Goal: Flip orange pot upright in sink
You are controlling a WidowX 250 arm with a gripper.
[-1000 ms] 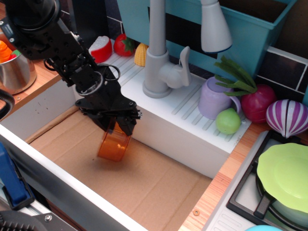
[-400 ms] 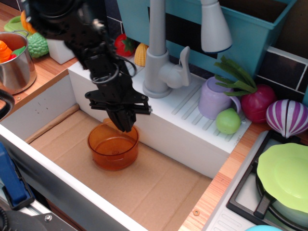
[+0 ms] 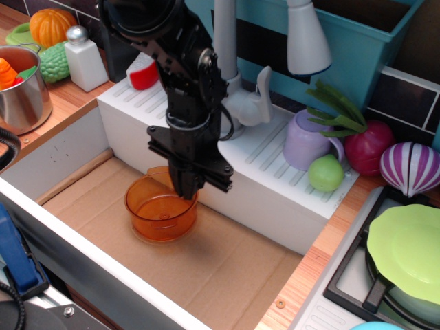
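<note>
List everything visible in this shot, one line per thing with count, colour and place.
orange pot: 1, translucent orange, upright on the sink bottom, mouth up
sink: 1, white walls, brown cardboard bottom, centre
faucet: 1, grey, on the sink's back ledge
teal bin: 1, teal, behind the faucet
lilac cup: 1, lilac, on the ledge, right
green fruit: 1, green, in front of the cup
radish: 1, magenta with green leaves, right
striped onion: 1, purple and white, far right
green plate: 1, lime, on the stove, right edge
steel pot: 1, shiny, left counter
shaker: 1, white with silver cap, upper left
pumpkin: 1, orange, upper left
gripper: 1, black, at the pot's far rim; nearly shut
</note>
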